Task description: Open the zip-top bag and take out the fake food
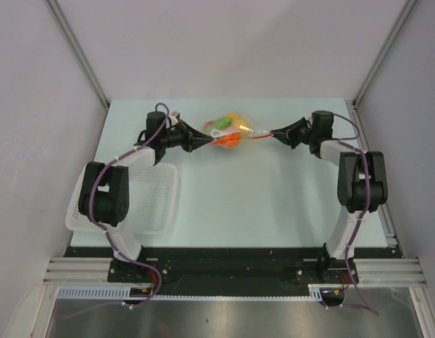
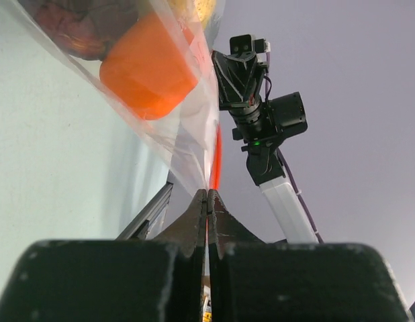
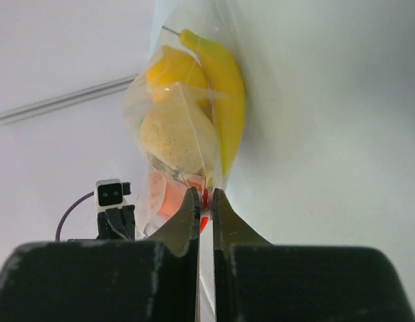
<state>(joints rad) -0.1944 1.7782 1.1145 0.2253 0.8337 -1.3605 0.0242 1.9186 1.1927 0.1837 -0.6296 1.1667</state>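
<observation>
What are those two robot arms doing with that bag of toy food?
They are holding the zip-top bag between them. The left gripper pinches one side and the right gripper pinches the other, at the red zip strip. All the fake food, including a yellow banana, is inside the bag, and nothing has been taken out yet. A white basket sits on the table by the left arm.
</observation>
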